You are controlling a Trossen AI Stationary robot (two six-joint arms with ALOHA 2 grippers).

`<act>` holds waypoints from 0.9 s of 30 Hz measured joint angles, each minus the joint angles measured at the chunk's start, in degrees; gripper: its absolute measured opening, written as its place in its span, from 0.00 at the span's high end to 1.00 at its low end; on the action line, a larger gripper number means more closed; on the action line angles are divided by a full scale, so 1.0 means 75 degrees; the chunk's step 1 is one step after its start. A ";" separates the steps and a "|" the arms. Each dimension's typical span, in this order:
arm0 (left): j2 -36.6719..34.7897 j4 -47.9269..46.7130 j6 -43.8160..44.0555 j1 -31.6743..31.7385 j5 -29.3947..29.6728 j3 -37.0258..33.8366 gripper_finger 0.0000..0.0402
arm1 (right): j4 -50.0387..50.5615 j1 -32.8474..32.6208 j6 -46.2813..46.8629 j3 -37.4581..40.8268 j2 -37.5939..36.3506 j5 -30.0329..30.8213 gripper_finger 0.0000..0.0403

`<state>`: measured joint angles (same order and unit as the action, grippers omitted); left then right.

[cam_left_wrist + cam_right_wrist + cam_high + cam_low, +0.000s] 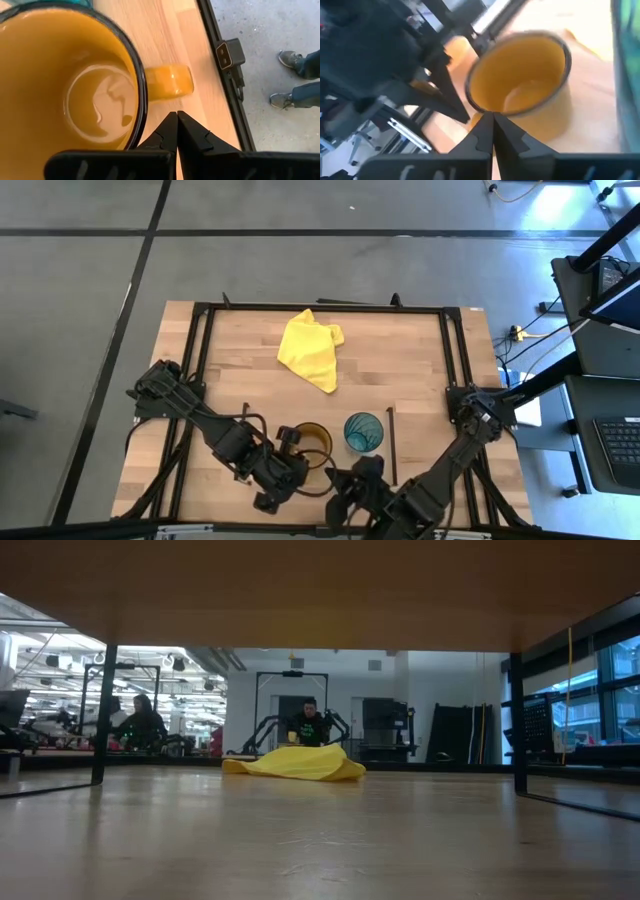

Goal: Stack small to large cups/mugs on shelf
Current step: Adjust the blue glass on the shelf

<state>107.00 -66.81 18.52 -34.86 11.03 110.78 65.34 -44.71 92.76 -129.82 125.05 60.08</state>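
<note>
An amber-brown mug (312, 442) with a dark rim stands upright on the light-wood shelf board (330, 412), with the teal ribbed tumbler (364, 432) upright to its right. The board's black uprights (391, 445) stand at its short ends. My left gripper (177, 119) is shut beside the mug's wall, just below its handle (170, 82). My right gripper (492, 119) is shut at the mug's (520, 75) near side, with the tumbler (627, 70) to one side. The small pale-orange mug shows in part behind my left gripper. My left gripper's shut fingers (162, 132) lie next to the mug's outer wall (142, 125), under the handle; I cannot tell whether they touch it. My right gripper's shut fingertips (485, 125) point at the mug's lower wall (540, 125); I cannot tell whether they touch it.
A crumpled yellow cloth (312, 348) lies on the tabletop toward the far edge and also shows in the low view (300, 762). The table's black frame (452, 350) runs along its sides. A person's feet (295, 75) stand on the floor beside the table. People show in the room behind (310, 725).
</note>
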 joint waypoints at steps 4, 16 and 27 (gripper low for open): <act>-0.0113 -0.0082 0.0039 -0.0095 0.0017 0.0000 1.00 | -0.0085 -0.0156 -0.0977 -0.0392 -0.0003 0.0579 0.97; -0.1262 0.0635 -0.0116 -0.0247 0.1125 -0.0003 1.00 | -0.3103 -0.0749 -0.6133 -0.0696 -0.0175 0.2165 0.97; -0.1512 0.1953 -0.2330 0.2019 0.0371 0.0002 1.00 | -0.3536 -0.1381 -0.5679 -0.0696 -0.0184 0.2384 0.97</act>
<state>95.66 -52.16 1.04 -19.72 13.81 110.79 38.82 -55.07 50.16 -135.04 123.68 77.96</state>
